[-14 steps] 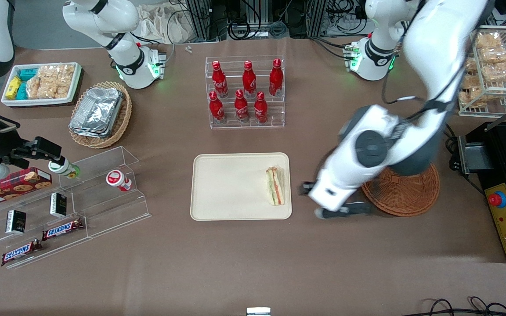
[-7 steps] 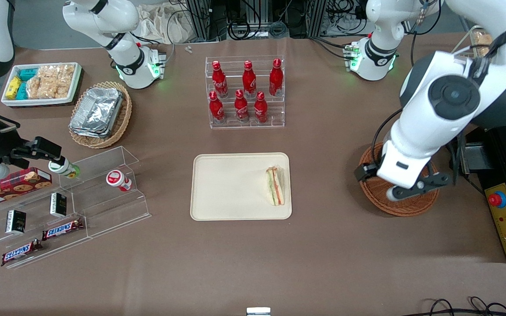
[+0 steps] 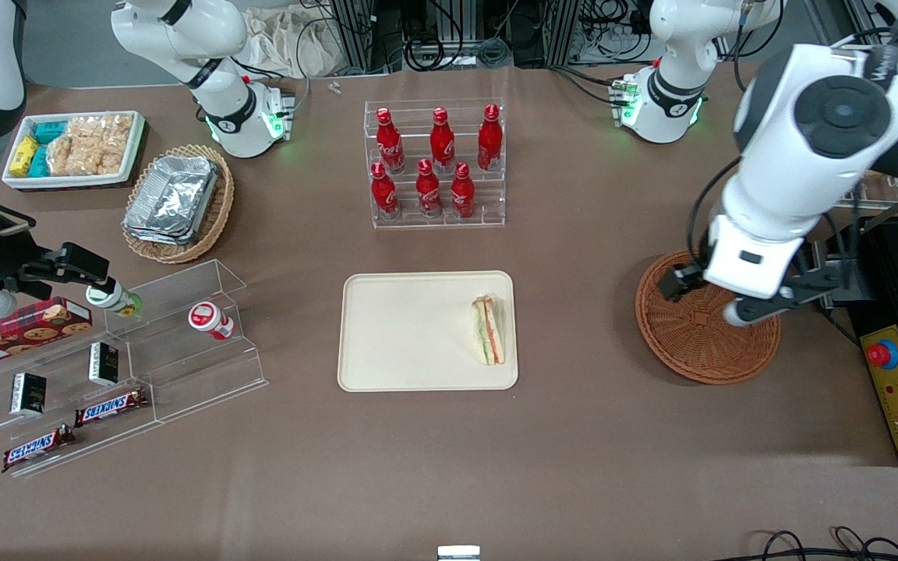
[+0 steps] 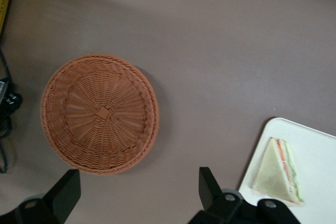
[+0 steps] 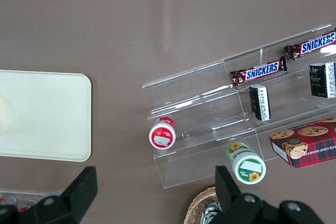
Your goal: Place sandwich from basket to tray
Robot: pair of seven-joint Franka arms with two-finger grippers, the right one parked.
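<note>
**Ana:** Wicker is all that lies under the gripper (image 3: 705,298) now. The basket (image 3: 691,358) has nothing in it, and the fingers (image 4: 65,195) stand wide apart, holding nothing.

**Ben:** And the sandwich (image 3: 489,329)?

**Ana:** Well apart from the gripper, toward the parked arm's end of the table. It stands on edge on the tray (image 3: 402,331), close against the rim that faces the gripper, fully inside it as far as I can judge.

**Ben:** So the placing looks done.

**Ana:** I'd say so. What's left, in my judgement, is only a clean retreat: lift straight up from above the basket, keep the fingers spread, and don't sweep low toward the tray, since a brush against that rim could nudge the wedge.

**Ben:** Anything in the way?

**Ana:** Close by, little. A black control box with a red button (image 3: 882,354) sits just beside the basket on the side away from the tray; the arm's bulk passes near it, so height matters. A clear rack of red bottles (image 3: 435,164) stands farther from the front camera than the tray, well apart from the gripper. The stepped clear shelf with chocolate bars (image 3: 110,407) and the oval basket of foil containers (image 3: 176,201) are farther off still, at the parked arm's end.
</note>
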